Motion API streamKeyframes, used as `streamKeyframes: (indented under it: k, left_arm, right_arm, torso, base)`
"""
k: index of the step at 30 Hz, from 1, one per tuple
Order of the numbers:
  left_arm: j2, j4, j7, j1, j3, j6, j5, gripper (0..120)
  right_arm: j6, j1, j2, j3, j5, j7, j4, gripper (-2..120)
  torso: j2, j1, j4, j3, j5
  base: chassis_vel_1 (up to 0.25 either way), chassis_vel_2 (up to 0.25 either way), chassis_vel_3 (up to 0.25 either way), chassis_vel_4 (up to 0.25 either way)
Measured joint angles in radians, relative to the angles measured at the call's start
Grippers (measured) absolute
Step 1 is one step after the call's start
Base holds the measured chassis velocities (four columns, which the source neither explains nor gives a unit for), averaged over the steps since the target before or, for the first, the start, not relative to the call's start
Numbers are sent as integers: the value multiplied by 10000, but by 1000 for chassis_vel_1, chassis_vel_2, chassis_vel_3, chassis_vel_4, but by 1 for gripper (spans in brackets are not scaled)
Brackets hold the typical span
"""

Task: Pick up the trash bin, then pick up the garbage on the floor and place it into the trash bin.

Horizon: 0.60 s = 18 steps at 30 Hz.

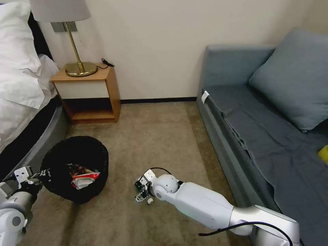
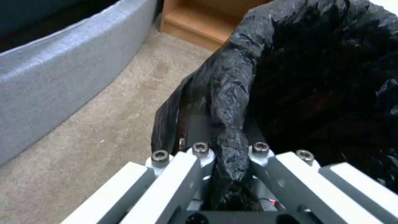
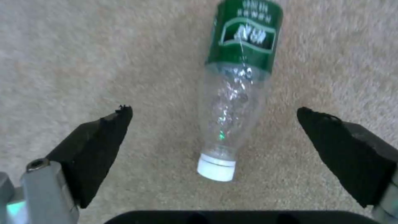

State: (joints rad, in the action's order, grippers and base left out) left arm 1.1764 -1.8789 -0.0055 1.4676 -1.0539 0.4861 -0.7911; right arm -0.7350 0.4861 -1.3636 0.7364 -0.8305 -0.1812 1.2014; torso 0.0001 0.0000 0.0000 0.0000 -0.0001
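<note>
Tool on my right (image 3: pixel 213 119) hangs spread wide over the bottle (image 3: pixel 236 90) lying on the carpet at six o'clock; my left tool (image 2: pixel 226 161) pinches the trash bin (image 1: pixel 76 167) rim at eight. Grasping step: next, lower squarely and close.

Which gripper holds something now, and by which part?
Left gripper pinches the trash bin by its bag-lined rim; right gripper, open, holds nothing.

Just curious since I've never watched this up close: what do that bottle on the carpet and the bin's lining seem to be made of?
The bottle looks like thin clear plastic: see-through, glinting body, glossy green label, white cap. It lies between the open right gripper fingers. The trash bin lining looks like thin black plastic film: crinkled and faintly shiny, pinched in the left gripper.
</note>
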Motion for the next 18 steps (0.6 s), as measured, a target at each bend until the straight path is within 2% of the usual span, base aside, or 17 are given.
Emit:
streamKeyframes:
  k: [3, 8, 18]
  left_arm:
    - [-8, 9, 0, -11, 11, 0, -6, 3]
    - [-57, 42, 1, -98, 171, 8, -18, 3]
    - [-69, 88, 8, -130, 107, 18, -26, 3]
  right_arm:
    - [19, 5, -32, 16, 31, 10, -88, 100]
    - [271, 84, -421, 61, 502, 132, -1040, 100]
    - [528, 132, -676, 53, 1027, 347, -1684, 100]
  torso:
    - [0, 0, 0, 0, 0]
    - [-1, 0, 0, 0, 1]
    - [0, 0, 0, -1, 1]
  base:
    - [0, 0, 0, 0]
    - [0, 0, 0, 0]
    - [0, 0, 0, 0]
